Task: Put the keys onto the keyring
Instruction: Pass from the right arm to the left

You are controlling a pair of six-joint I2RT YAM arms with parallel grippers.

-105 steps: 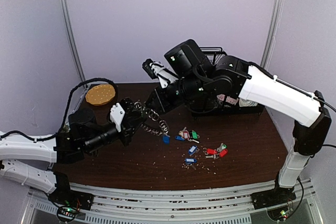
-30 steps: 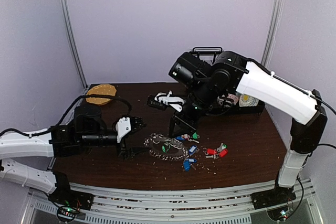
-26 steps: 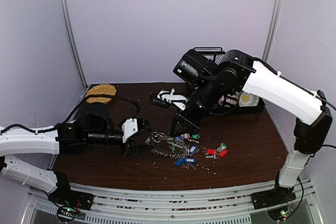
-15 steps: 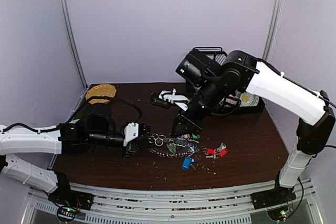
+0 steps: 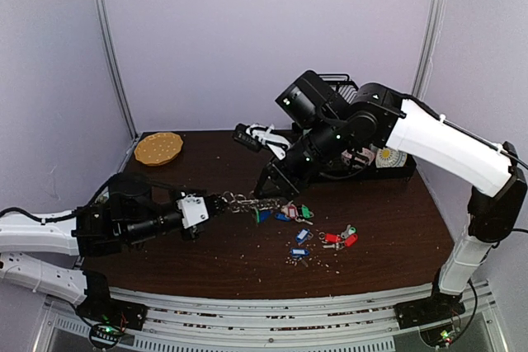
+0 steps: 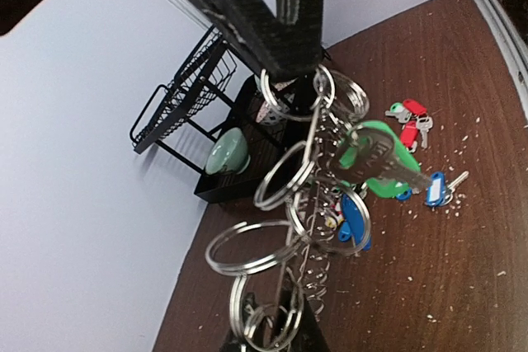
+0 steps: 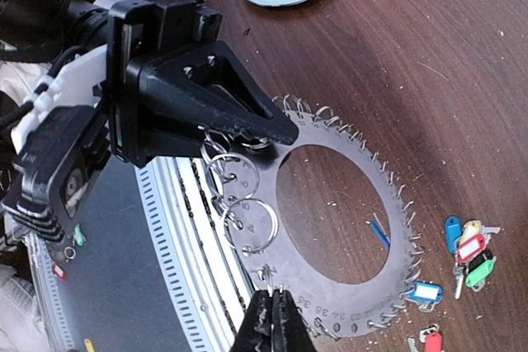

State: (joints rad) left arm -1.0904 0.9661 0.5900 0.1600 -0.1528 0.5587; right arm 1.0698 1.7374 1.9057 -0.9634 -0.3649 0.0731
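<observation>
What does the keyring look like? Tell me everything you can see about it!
The keyring is a big flat hoop of shiny silver metal with numbered holes and small wire rings along its rim. It is up off the table, held between the two grippers: the left gripper pinches one side, the right gripper the other. A green-tagged key and a blue-tagged key seem to hang from it.

The keyring hangs mid-frame between the left hand at its left and the right hand at its right, keys lying on the table lower right.
</observation>
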